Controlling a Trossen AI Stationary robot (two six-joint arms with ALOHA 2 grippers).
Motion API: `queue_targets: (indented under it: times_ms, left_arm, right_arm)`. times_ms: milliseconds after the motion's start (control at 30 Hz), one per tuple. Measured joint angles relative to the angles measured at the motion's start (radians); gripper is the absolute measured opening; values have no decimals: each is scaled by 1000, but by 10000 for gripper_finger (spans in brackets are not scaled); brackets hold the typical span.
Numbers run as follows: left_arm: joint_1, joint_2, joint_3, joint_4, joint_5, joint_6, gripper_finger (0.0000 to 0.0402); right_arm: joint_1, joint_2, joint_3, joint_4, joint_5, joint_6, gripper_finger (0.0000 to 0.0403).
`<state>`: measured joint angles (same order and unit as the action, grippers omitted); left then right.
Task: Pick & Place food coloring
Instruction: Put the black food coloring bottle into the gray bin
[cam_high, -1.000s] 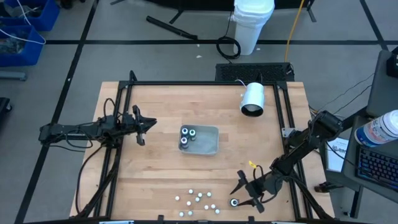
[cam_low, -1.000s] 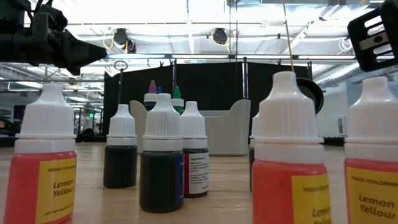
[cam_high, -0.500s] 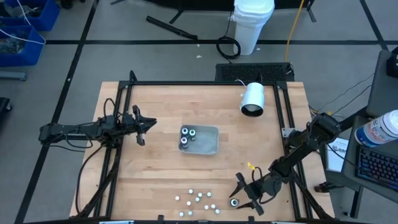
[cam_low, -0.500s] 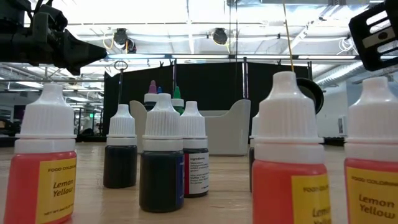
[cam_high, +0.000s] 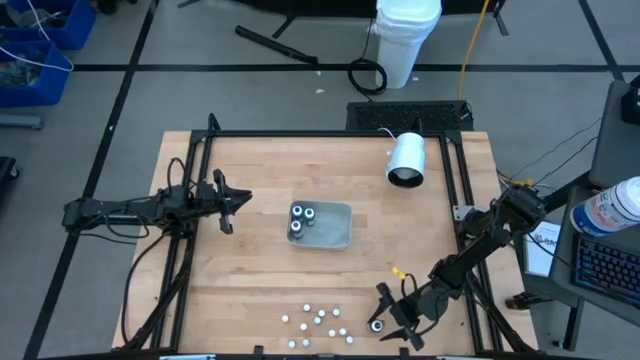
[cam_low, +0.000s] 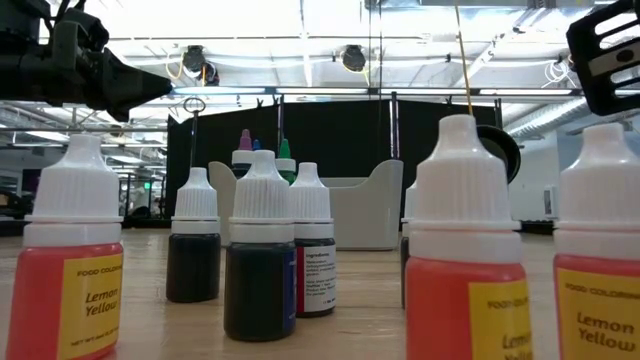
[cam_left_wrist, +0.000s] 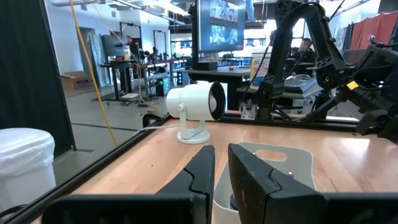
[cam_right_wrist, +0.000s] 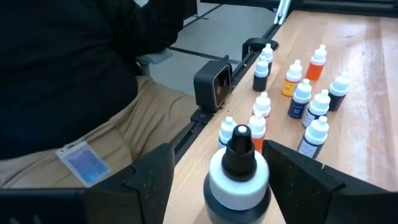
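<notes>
Several small food coloring bottles (cam_high: 318, 322) stand upright in a cluster near the table's front edge; the low view shows them close up (cam_low: 260, 250). One dark bottle with a white collar (cam_right_wrist: 239, 180) stands on its base at the cluster's right end (cam_high: 376, 325). My right gripper (cam_right_wrist: 217, 152) is open, one finger on either side of this bottle (cam_high: 388, 315), and I cannot tell whether a finger touches it. Three more bottles (cam_high: 300, 218) stand in the grey tray (cam_high: 338, 230). My left gripper (cam_left_wrist: 221, 171) waits at the table's left (cam_high: 235, 203), shut but for a narrow slit.
A white cylinder (cam_high: 406, 160) lies at the back right on a small foot (cam_left_wrist: 194, 134). A person in a dark top (cam_right_wrist: 93, 74) sits just beyond the front edge, beside a small black camera (cam_right_wrist: 213, 87). Black rails frame the tabletop (cam_high: 330, 133).
</notes>
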<state>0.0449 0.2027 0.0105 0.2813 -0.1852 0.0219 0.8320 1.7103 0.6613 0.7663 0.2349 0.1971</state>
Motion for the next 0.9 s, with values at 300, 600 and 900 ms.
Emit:
queue_targets:
  times_ms: [300, 600, 900]
  left_arm:
    - [0, 0, 0, 0, 0, 0, 51]
    - [0, 0, 0, 0, 0, 0, 51]
    - [0, 0, 0, 0, 0, 11, 51]
  right_arm:
    - [-2, 0, 0, -15, 29, -35, 184]
    - [-15, 0, 0, -14, 29, -70, 112]
    - [-79, 0, 0, 23, 91, -95, 113]
